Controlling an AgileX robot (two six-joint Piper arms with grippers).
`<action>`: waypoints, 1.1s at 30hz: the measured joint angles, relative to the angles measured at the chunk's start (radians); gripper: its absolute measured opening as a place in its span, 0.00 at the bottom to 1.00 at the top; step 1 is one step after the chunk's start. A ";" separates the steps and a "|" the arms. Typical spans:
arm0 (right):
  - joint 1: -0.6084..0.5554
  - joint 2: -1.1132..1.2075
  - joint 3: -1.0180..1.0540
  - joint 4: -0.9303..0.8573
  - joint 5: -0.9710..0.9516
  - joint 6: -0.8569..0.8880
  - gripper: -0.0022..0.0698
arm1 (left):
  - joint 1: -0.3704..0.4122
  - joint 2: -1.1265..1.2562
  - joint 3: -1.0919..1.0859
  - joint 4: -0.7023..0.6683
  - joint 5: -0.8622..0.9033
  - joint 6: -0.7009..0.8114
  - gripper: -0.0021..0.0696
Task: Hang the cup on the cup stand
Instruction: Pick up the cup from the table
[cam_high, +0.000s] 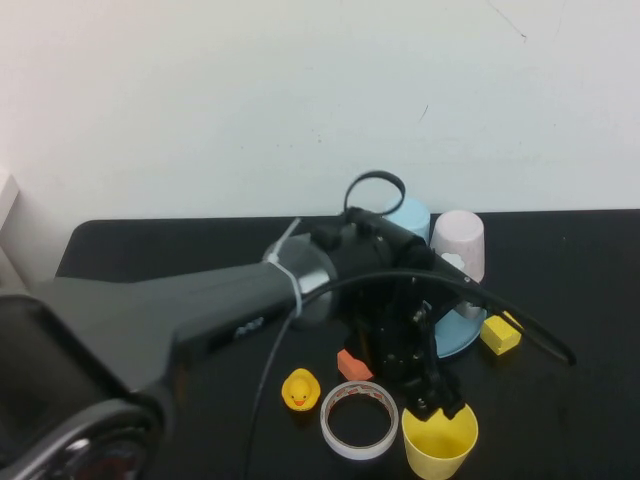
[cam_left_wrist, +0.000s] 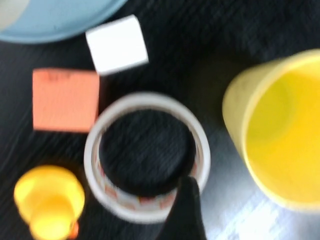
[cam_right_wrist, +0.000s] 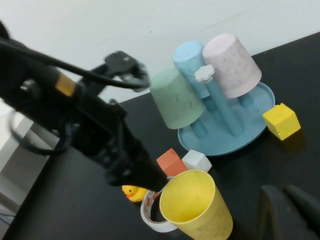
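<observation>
While upright, high view: the cup (cam_high: 440, 440) stands empty, well in front of the cup stand (cam_high: 463, 330), just right of the tape ring (cam_high: 359, 419).
Left gripper (cam_high: 437, 405): at the cup's rim; arm hides most of the stand; finger spread cannot be told.
Left wrist view: cup (cam_left_wrist: 277, 135) interior bare; ring (cam_left_wrist: 147, 156) beside it; duck (cam_left_wrist: 48, 201) cut off.
Right wrist view: stand (cam_right_wrist: 227, 127) carries inverted green cup (cam_right_wrist: 175, 98), pink cup (cam_right_wrist: 231, 65), blue cup (cam_right_wrist: 190, 57).
Right gripper (cam_right_wrist: 290, 212): dark, cropped, near the cup (cam_right_wrist: 195, 210); holds nothing; fully shut.
</observation>
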 joint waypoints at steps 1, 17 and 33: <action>0.000 0.000 0.000 0.000 0.000 0.000 0.03 | 0.000 0.015 -0.006 0.000 -0.016 -0.009 0.79; 0.000 0.000 0.000 0.000 0.000 -0.026 0.03 | 0.000 0.189 -0.037 -0.060 -0.130 -0.082 0.54; 0.000 0.000 0.000 0.021 0.007 -0.026 0.03 | -0.004 0.096 -0.050 0.090 -0.089 -0.090 0.05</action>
